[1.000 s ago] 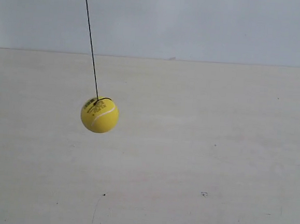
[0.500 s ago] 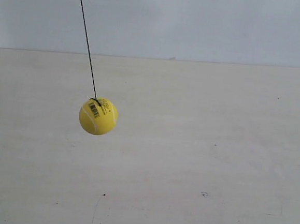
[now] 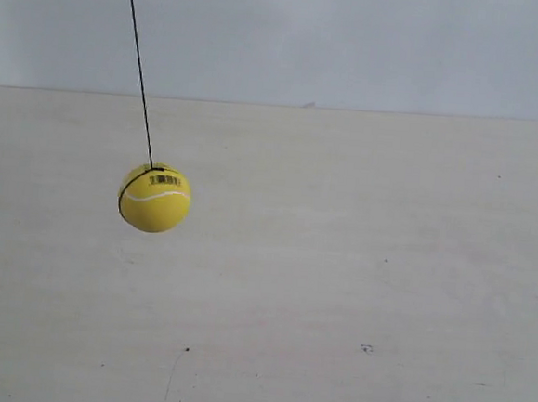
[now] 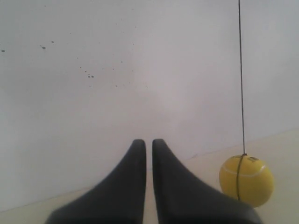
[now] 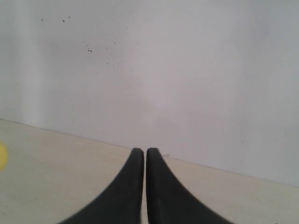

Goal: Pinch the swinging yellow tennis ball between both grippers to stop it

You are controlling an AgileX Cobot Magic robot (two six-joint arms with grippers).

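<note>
The yellow tennis ball [image 3: 155, 198] hangs in the air on a thin black string [image 3: 139, 70], left of centre in the exterior view, with its barcode label facing the camera. No arm shows in that view. In the left wrist view the ball [image 4: 246, 180] hangs off to one side of my left gripper [image 4: 149, 142], whose black fingers stand almost together with nothing between them. My right gripper [image 5: 144, 150] is shut and empty too. Only a sliver of the ball [image 5: 2, 156] shows at that view's edge, well away from the tips.
A pale wooden tabletop [image 3: 356, 282] lies below the ball, with a few small dark specks. A plain white wall [image 3: 356, 40] stands behind it. Nothing else is on the table.
The ball has swung a little to the left in the exterior view and turned, so the barcode label now faces the camera. The string has shifted left too.
</note>
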